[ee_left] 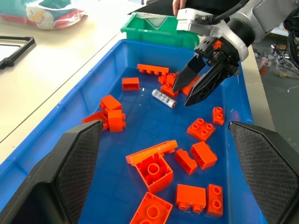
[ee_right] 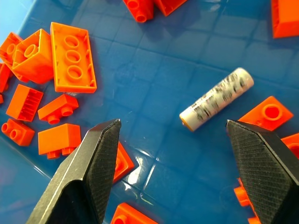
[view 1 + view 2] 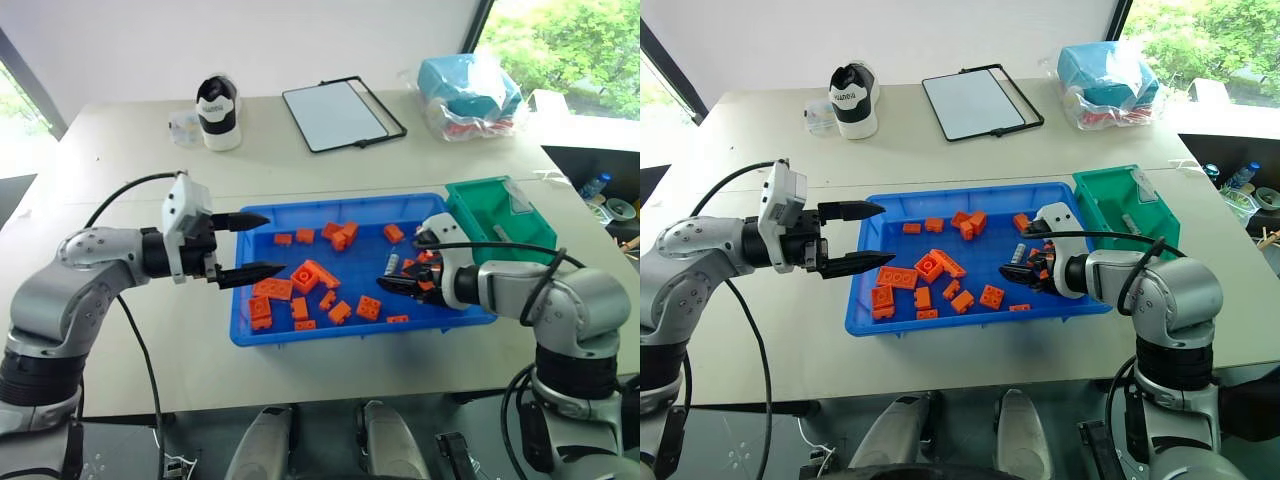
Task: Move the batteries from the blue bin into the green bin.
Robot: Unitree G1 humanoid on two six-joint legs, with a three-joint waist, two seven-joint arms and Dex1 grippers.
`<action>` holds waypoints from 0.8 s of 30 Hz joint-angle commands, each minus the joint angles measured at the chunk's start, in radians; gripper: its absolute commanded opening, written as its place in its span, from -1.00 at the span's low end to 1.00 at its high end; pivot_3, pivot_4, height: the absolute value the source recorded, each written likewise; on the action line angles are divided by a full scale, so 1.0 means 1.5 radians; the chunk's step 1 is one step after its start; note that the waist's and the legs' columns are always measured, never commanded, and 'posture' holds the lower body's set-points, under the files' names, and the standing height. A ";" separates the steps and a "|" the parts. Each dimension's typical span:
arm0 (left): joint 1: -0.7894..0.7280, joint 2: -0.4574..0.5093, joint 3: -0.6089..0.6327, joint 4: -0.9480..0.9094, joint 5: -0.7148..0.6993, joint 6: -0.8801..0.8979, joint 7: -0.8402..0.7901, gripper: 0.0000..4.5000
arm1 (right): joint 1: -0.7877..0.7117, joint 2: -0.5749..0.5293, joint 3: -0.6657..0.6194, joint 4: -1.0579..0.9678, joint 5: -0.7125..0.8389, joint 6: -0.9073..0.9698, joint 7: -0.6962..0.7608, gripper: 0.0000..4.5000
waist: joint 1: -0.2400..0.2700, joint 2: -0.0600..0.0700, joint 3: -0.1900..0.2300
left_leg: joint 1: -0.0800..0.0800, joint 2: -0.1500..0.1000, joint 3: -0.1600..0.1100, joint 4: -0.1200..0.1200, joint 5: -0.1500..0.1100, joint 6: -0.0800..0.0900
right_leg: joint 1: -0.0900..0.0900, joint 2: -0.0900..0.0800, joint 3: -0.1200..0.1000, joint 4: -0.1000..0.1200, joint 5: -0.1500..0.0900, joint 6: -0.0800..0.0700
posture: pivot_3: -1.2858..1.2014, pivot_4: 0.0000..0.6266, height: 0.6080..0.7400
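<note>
1. Left eye view: the right gripper [image 3: 404, 283] hangs low inside the blue bin [image 3: 250, 330], near its end beside the green bin [image 3: 485, 215], jaws spread and empty. The left gripper [image 3: 262, 245] hovers open over the bin's other end, holding nothing. To do this pick well, I would judge the right arm should sink straight down and close across the battery's width, not its length.
2. Left wrist view: the battery [image 1: 163, 98] lies flat on the blue floor just beside the right gripper's fingertips [image 1: 180, 84], with orange bricks [image 1: 154, 169] close around; keeping the tips clear of those bricks matters.
3. Right wrist view: the battery [image 2: 216, 99] rests between the two open fingers [image 2: 96, 158], nearer one of them and angled, untouched; a small sideways correction would likely centre it.
</note>
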 commanded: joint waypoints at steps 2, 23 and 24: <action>-0.010 0.000 0.017 -0.015 -0.005 -0.013 0.001 1.00 | -0.021 0.004 0.028 0.024 -0.014 -0.050 -0.009 0.63 | 0.000 0.000 0.000 | 0.000 0.000 0.000 0.000 0.000 0.000 | 0.000 0.000 0.000 0.000 0.000 0.000 | 0.03 -0.52 0.87; -0.023 -0.002 0.016 -0.008 -0.003 -0.014 -0.001 1.00 | -0.092 0.069 0.138 0.240 -0.103 -0.208 -0.038 0.41 | -0.003 0.000 0.000 | 0.001 0.000 0.000 0.000 0.000 0.000 | 0.001 0.001 0.000 0.000 0.000 0.000 | 0.03 -0.52 0.87; -0.024 -0.002 0.017 -0.008 -0.004 -0.013 0.000 1.00 | -0.089 0.068 0.146 0.239 -0.106 -0.213 -0.035 0.28 | -0.003 0.000 0.000 | 0.001 0.000 0.000 0.000 0.000 0.000 | 0.001 0.001 0.000 0.000 0.000 0.000 | 0.03 -0.52 0.87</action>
